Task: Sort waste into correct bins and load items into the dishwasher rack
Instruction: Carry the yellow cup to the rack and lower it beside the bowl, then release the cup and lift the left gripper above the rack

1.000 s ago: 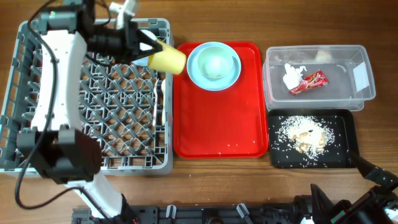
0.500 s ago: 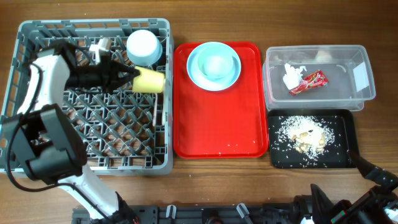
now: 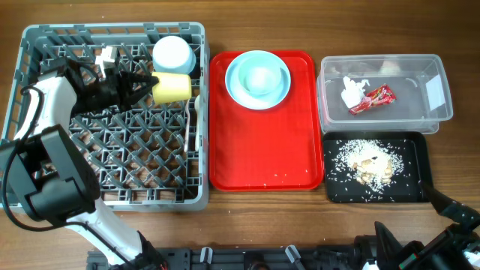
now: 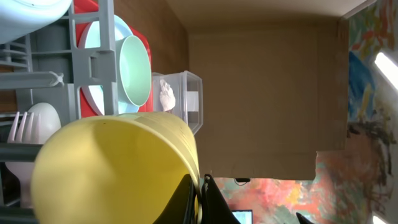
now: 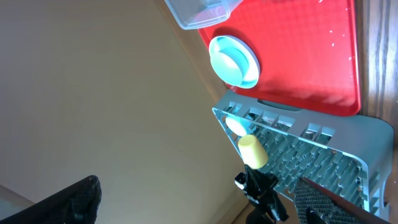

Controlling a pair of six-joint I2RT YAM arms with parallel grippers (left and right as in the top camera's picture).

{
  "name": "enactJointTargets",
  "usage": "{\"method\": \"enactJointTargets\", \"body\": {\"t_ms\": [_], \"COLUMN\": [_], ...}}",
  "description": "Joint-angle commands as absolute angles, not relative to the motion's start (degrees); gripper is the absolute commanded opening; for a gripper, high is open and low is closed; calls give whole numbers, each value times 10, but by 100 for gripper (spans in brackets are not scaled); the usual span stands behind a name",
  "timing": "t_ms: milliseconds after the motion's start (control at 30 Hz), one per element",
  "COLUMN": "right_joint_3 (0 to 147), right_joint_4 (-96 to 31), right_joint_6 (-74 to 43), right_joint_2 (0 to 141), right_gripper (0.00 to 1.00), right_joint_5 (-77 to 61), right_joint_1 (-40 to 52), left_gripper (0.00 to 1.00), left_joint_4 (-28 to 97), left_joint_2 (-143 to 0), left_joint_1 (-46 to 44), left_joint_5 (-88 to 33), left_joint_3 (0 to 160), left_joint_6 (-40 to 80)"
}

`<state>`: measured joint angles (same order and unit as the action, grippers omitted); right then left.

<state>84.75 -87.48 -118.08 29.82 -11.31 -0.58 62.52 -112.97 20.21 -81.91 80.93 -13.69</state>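
Left jaws clamp the rim, a sound hold, of a probably light, stiff, slick cup (image 3: 175,86) over the rack (image 3: 135,142).

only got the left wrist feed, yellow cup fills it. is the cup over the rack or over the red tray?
Observer: Over the rack. The left tool holds the yellow cup on its side near the rack's back right corner.
Operator: can't see the bins. food scraps sorted?
Observer: Most of the rice lies in the black tray, at the table's front right.
Operator: and the wrapper?
Observer: The red wrapper lies in the clear tub, right beside the white napkin.
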Motion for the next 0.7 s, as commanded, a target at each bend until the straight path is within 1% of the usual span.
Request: {"method": "enactJointTargets", "body": {"t_ms": [0,67,233,467,500,533,633,667], "right_joint_3": [847,847,847,847,847,847,847,847], "right_joint_4": [-875,-875,-875,-875,-875,-875,-875,-875], "right_joint_6": [-1187,-1187,-1187,-1187,-1187,-1187,-1187,-1187], "right_joint_2": [297,297,297,297,297,297,297,297], "right_gripper": [100,100,100,100,100,100,100,100], "right_joint_5": [-102,-102,-102,-102,-102,-102,-102,-102], "right_joint_1": [-5,-5,-5,-5,-5,-5,-5,-5], "left_gripper": [4,4,4,4,4,4,4,4], "left_joint_4": [599,563,456,456,456,445,409,406], "left_joint_2": [-1135,-1135,-1154,-1174,-1174,-1174,-1173,-1173], "left_joint_1": [201,200,202,202,202,202,202,202], "left_joint_5": [-822,-821,-836,-855,-863,-901,-903,-903], "left_joint_3": [800,786,739,738,738,738,740,740], "left_joint_6": [-128,-128,-19,9,15,22,107,112]}}
